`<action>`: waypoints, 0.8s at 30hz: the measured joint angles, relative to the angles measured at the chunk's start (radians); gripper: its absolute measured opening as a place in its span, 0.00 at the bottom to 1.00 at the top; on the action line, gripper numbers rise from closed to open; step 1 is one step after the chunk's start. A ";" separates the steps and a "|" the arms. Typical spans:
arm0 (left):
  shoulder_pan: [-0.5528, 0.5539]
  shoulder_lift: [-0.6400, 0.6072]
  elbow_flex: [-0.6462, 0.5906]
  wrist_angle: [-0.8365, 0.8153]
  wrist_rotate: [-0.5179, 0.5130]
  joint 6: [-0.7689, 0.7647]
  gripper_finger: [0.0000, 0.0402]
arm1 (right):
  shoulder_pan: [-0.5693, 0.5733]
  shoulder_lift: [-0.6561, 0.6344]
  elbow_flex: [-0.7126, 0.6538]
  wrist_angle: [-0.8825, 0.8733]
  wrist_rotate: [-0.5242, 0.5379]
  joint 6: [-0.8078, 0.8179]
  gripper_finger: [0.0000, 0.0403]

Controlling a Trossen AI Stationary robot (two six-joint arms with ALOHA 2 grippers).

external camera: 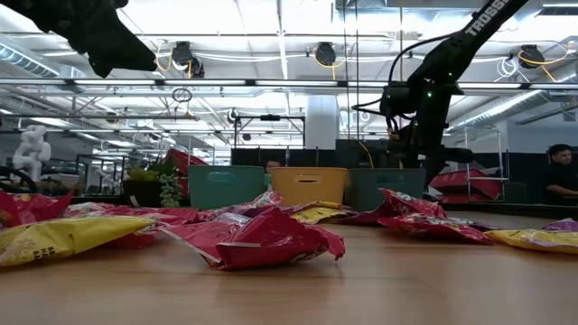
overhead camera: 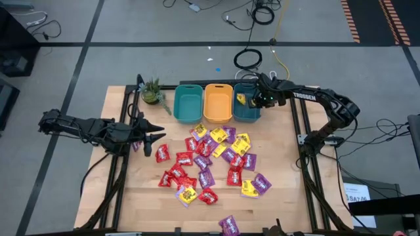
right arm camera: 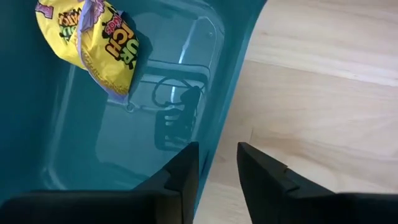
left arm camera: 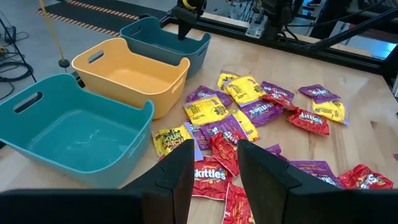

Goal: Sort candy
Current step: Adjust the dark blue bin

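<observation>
1. The tabletop (overhead camera: pixel 275 164) is carrying the candy (overhead camera: pixel 210 160), piling at its center.
2. At twelve o'clock, the right teal bin (overhead camera: pixel 252 113) is holding one yellow packet (right arm camera: pixel 93 46).
3. The right gripper (overhead camera: pixel 260 98) is hovering there, fingers (right arm camera: pixel 180 177) empty and slightly parted; it risks clipping the rim.
4. The left gripper (overhead camera: pixel 154 131) is waiting at nine o'clock, fingers parted, empty.

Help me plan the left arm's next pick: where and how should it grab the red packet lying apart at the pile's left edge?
Probably from straight above, jaws closing across the short width of the red packet. It lies flat on the table with bare wood to its left, so the left gripper, hovering nearby, can come down clear of the pile.
</observation>
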 joint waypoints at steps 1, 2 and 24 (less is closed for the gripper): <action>0.000 0.000 0.000 0.000 0.000 0.000 0.33 | 0.000 0.000 0.000 0.000 0.000 -0.003 0.23; 0.000 0.000 0.000 0.000 0.000 0.000 0.33 | 0.000 0.000 0.000 0.000 0.000 -0.004 0.22; 0.000 0.000 0.000 0.000 0.000 0.000 0.33 | 0.000 0.000 0.000 -0.021 0.001 -0.071 0.13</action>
